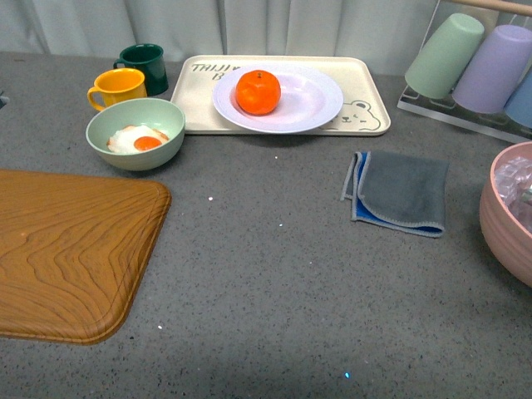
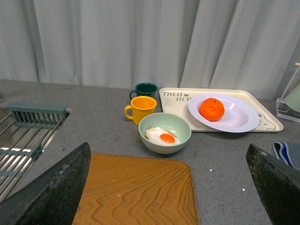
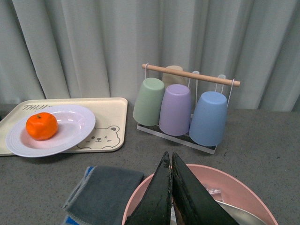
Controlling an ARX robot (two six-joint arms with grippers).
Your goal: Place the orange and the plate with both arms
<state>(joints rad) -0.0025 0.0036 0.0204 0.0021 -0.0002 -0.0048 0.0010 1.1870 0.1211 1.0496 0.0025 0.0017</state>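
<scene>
Front view: neither arm visible. Pink bowl cut off at 3 o'clock, wooden board cut off at 9. Glossy, lumpy orange resting in ridged white plate on cream tray at 12 o'clock of speckled grey tabletop.

Left wrist view: left end effector spread wide, released, fingertips cropped.

Right wrist view: right end effector clenched, empty, above pink bowl.

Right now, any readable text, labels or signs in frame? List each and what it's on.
"TAIJI" on the cream bear tray, first line; last letters uncertain, in front view partly hidden by the plate.
"BE..." second line on the same tray; rest hidden behind the plate.
Nothing else carries text: mugs, cups, bowl, cloth are unmarked.
</scene>
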